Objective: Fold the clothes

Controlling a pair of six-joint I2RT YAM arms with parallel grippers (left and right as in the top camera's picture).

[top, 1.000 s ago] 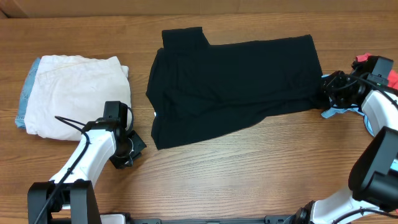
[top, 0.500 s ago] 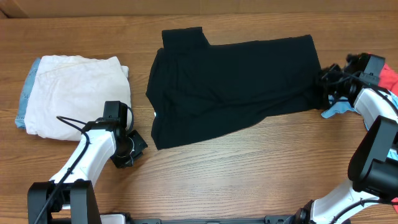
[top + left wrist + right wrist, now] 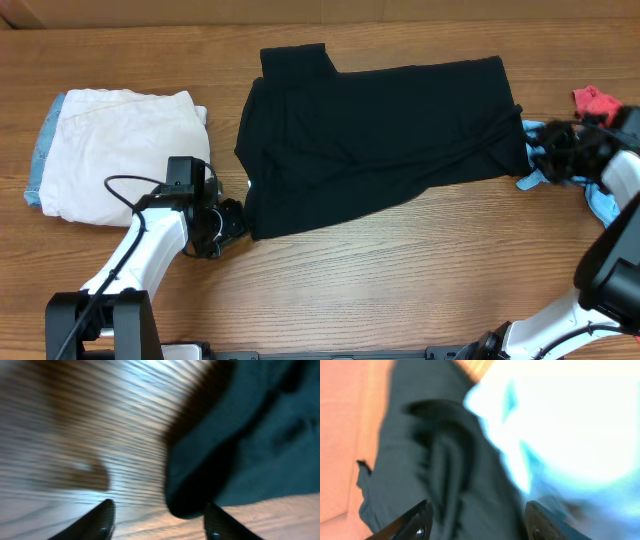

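White links (image 3: 150,245), black joints (image 3: 186,178), looped cable (image 3: 128,179) — dark left end effector (image 3: 157,519).

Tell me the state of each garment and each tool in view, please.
black T-shirt: laid out flat, creased, not folded up.
cream garment: folded, lying at the left.
blue garment: bunched at the right, partly hidden.
red garment: bunched at the right edge, mostly out of view.
left tool: open, at the shirt's lower left corner.
right tool: open, over the shirt's right edge.
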